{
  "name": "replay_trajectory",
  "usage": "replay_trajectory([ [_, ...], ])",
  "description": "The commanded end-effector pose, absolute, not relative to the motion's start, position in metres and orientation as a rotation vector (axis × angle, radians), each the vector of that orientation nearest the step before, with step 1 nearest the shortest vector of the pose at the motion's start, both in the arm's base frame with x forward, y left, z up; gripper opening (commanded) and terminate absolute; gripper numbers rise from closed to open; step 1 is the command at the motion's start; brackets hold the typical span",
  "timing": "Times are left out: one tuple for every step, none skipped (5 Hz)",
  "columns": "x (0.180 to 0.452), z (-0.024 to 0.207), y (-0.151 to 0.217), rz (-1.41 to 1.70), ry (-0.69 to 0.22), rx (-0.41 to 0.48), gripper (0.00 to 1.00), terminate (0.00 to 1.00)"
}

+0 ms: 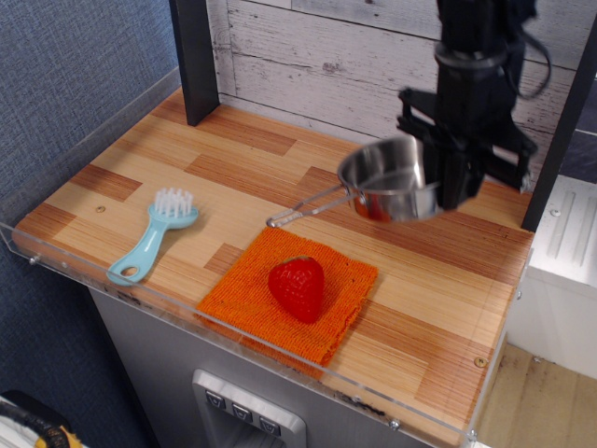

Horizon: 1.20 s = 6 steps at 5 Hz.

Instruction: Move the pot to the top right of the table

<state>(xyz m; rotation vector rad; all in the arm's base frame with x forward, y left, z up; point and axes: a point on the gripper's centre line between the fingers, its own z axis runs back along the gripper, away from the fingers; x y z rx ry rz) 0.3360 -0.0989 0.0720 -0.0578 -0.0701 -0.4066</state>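
Gripper [446, 179] is pinching the pot [387, 179] by its right rim, holding it in the air and tilted, just behind the orange cloth [287, 292] and to the right of it; exactly how the fingers are seating on the rim is hidden by the arm body. Pot is looking light, stiff and shiny — thin steel, so probably slippery at the rim, and the long wire handle [306, 207] sticking out toward the left is likely pulling it into that tilt. Rim is the sensible place to take hold; the handle is thin and would probably let the pan twist. It is hanging above the table [233, 163], over the planks behind the cloth, with the handle tip reaching toward the cloth's back edge but not touching it as far as I can tell. Strawberry [297, 287] is sitting on the cloth, blue brush [152, 236] is lying well to the left of the cloth — neither is in the way. Dark post [555, 131] far right of the cloth is crowding the corner the pot is meant for — the main thing to watch, I judge.
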Motion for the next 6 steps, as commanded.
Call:
replay_trajectory([
  [0.343,0.054,-0.113,-0.477,-0.081,-0.044,0.00,0.00],
  [0.348,0.045,-0.113,-0.512,-0.071,-0.038,0.00,0.00],
  [0.354,0.038,-0.111,-0.606,-0.074,0.010,0.00,0.00],
  [0.355,0.033,-0.107,-0.607,-0.065,0.019,0.00,0.00],
  [0.351,0.043,-0.109,-0.637,-0.081,0.030,1.00,0.00],
  [0.346,0.060,-0.103,-0.617,-0.121,0.022,1.00,0.00],
])
